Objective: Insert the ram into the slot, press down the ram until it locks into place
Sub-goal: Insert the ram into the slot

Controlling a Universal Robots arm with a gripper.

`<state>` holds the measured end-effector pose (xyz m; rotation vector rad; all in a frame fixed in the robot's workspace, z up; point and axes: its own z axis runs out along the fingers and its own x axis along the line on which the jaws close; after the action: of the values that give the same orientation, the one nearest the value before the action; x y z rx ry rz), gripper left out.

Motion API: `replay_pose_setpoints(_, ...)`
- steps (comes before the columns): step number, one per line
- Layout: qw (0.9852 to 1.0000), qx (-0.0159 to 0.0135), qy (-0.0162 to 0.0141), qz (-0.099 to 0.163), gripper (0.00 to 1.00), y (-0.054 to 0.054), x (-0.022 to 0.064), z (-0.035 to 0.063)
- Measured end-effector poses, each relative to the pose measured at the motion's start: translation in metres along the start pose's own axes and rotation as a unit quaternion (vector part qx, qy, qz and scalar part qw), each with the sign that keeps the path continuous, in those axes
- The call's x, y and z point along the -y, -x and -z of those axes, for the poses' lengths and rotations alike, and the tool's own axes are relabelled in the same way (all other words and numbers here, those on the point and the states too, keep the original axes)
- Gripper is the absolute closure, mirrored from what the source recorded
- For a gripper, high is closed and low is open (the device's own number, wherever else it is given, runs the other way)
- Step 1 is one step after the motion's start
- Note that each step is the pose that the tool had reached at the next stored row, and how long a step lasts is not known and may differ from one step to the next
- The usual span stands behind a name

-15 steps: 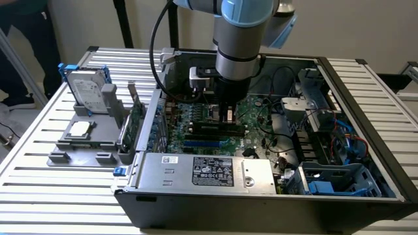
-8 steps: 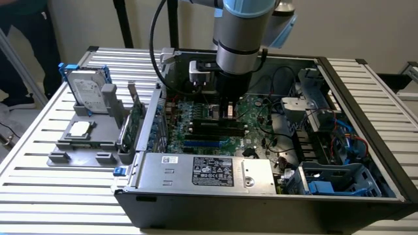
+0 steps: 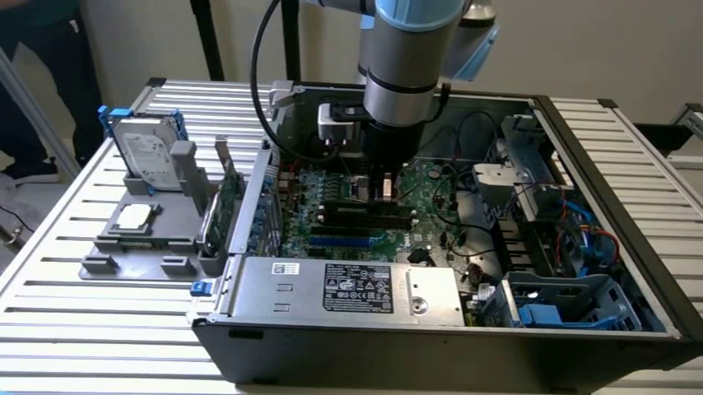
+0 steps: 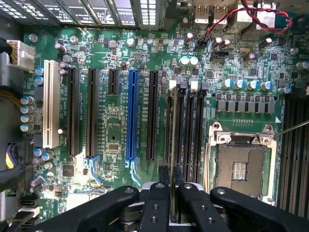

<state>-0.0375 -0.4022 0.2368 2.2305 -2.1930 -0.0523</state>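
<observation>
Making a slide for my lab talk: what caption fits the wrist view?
Black jaws grip a thin, flat ram stick, seen edge-on, over the long black plastic memory sockets.

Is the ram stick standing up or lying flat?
Standing on edge: the ram shows as a thin line, pinched by the gripper.

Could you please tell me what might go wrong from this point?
The ram, gripped edge-on by the end effector, is over several close-set black sockets; it could land beside the slot or sit skewed. Pressing down then might stress the board. The open processor socket lies close alongside.
</observation>
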Motion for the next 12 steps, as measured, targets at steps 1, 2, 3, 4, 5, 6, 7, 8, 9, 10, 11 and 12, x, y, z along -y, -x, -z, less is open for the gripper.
replay_pose_setpoints(1,1.0000,0.0000,0.0000,0.000,0.86,0.0000,0.0000,-0.0006)
replay_pose_setpoints(2,1.0000,0.0000,0.0000,0.000,0.86,0.0000,0.0001,-0.0014)
replay_pose_setpoints(3,1.0000,0.0000,0.0000,0.000,0.86,0.0000,0.0002,-0.0024)
replay_pose_setpoints(4,1.0000,0.0000,-0.0001,0.001,0.86,-0.0001,0.0003,-0.0035)
replay_pose_setpoints(5,1.0000,0.0000,-0.0002,0.001,0.86,-0.0001,0.0004,-0.0045)
replay_pose_setpoints(6,1.0000,0.0000,-0.0003,0.001,0.86,-0.0001,0.0005,-0.0054)
replay_pose_setpoints(7,1.0000,0.0000,-0.0004,0.002,0.86,-0.0001,0.0007,-0.0059)
replay_pose_setpoints(8,1.0000,-0.0001,-0.0004,0.002,0.86,-0.0002,0.0009,-0.0062)
replay_pose_setpoints(9,1.0000,-0.0002,-0.0004,0.002,0.86,-0.0002,0.0010,-0.0063)
replay_pose_setpoints(10,1.0000,-0.0002,-0.0005,0.002,0.86,-0.0002,0.0012,-0.0066)
replay_pose_setpoints(11,1.0000,-0.0002,-0.0005,0.003,0.86,-0.0002,0.0015,-0.0067)
replay_pose_setpoints(12,1.0000,-0.0001,-0.0006,0.003,0.86,-0.0001,0.0016,-0.0070)
